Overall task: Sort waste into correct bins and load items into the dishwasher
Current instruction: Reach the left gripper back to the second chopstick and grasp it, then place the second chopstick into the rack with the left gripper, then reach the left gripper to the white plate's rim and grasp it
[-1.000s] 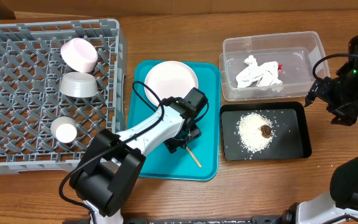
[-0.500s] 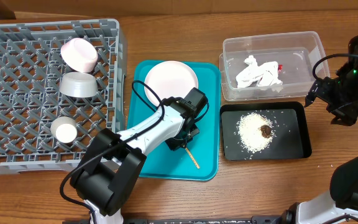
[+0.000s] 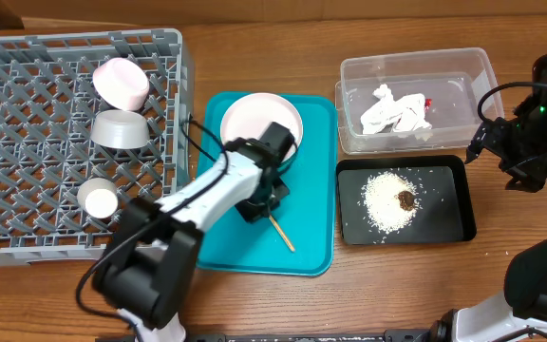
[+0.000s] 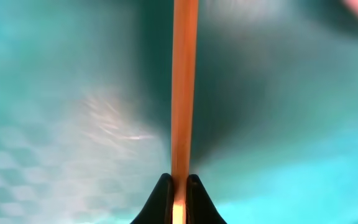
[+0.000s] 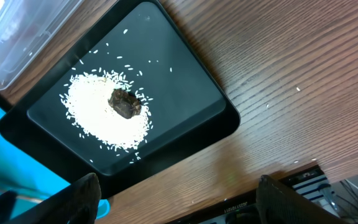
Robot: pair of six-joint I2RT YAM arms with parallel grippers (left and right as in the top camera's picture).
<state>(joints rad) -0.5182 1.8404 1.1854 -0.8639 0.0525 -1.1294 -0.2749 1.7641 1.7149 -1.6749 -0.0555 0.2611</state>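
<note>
Left wrist view shows the left claw pressed together on a wooden chopstick, pinching it near one end just above the teal tray. Only one stick is held.

The step in hand looks like loading the chopstick, with the rest of the stick slanting toward the near edge of the teal tray. The next move calls for a clean lift clear of the tray's lip, then a carry to the left, keeping the grip firm so the thin stick does not pivot or slip.

At the far end of the teal tray sits the white plate, not yet loaded. Left of the teal tray, the grey dish rack holds the pink bowl, grey bowl and white cup.

Right of the teal tray lie the black tray with rice and the clear tub with napkin and red wrapper. Beyond them, the right claw hangs spread and empty over the desk.
</note>
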